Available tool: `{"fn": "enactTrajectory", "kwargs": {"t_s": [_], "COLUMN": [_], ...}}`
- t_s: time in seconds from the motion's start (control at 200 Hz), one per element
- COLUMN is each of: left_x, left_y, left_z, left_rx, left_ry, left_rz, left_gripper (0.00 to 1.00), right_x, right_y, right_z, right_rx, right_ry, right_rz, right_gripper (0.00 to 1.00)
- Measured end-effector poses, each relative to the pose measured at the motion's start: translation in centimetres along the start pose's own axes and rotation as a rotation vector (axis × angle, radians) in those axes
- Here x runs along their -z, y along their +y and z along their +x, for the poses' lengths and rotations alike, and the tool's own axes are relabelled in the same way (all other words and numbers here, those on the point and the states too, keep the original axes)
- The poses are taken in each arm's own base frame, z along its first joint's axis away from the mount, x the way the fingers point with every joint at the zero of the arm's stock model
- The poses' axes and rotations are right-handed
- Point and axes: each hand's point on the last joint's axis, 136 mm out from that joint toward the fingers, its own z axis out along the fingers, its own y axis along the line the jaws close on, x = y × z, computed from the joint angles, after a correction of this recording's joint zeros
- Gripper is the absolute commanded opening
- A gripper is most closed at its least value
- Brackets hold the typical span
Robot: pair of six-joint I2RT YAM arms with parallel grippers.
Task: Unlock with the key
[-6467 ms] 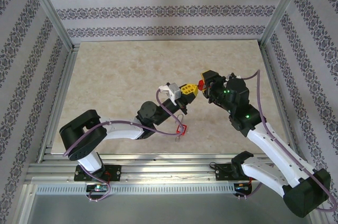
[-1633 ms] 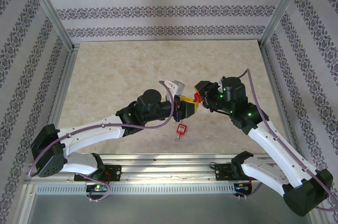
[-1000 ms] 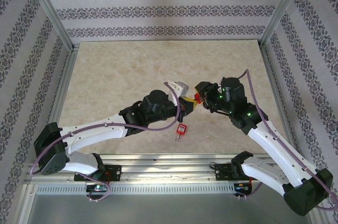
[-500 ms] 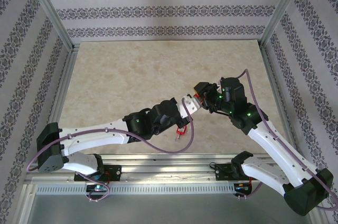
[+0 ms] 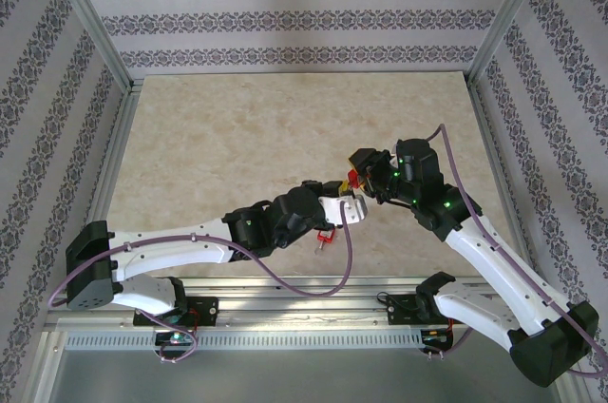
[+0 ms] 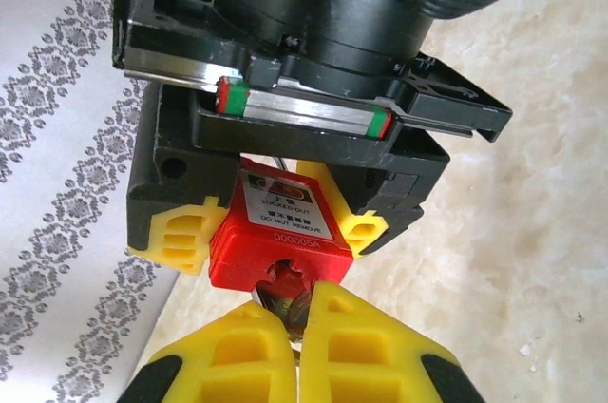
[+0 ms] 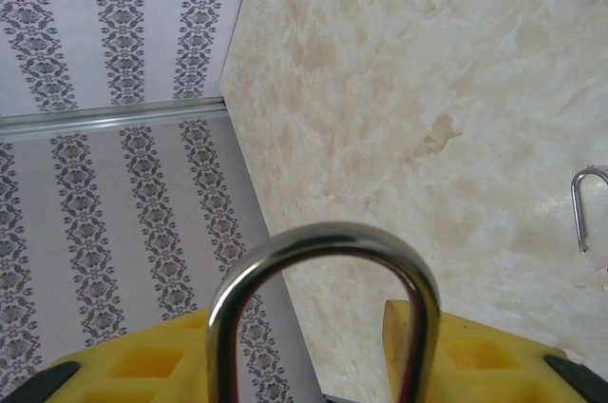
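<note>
Left wrist view: my left hand [image 6: 300, 336], closed on the one key [image 6: 288, 300], holds its blade at the keyhole of one red padlock [image 6: 280, 218] pinched in my right hand [image 6: 275, 232]; a second red padlock [image 5: 324, 239] lies on the tabletop [image 5: 218, 137].

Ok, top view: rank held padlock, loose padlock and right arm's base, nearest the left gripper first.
1. Held padlock, at the left gripper's tips.
2. Loose padlock, on the table, nearer the bases.
3. Right arm's base, near edge, right.

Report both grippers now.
Left gripper: shut on the key, blade at the padlock's keyhole.
Right gripper: shut on the padlock.
</note>
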Motion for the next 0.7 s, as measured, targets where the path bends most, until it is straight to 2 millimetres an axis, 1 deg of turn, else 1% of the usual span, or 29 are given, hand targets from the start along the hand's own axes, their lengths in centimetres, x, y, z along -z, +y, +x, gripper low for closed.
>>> {"fn": "enactTrajectory", "kwargs": {"t_s": [0.185, 0.33, 0.495, 0.7], "left_x": [0.2, 0.59, 0.64, 0.12], "left_y": [0.11, 0.12, 0.05, 0.46], "left_z": [-0.15, -0.64, -0.84, -0.48], "left_rx": [-0.025, 0.052, 0.214, 0.496], "left_ry": [-0.008, -0.032, -0.054, -0.078], "left_rz": [-0.001, 0.017, 0.056, 0.141], "left_gripper": [0.0, 0.0, 0.0, 0.0], "right_x": [0.03, 0.27, 0.51, 0.47], "right_y": [0.03, 0.2, 0.04, -0.02], "right_z": [0.03, 0.24, 0.38, -0.16], "right_rx": [-0.003, -0.001, -0.002, -0.001], "right_ry": [0.001, 0.011, 0.014, -0.017], "right_rz": [-0.001, -0.01, -0.005, -0.001], "right_gripper": [0.0, 0.0, 0.0, 0.0]}}
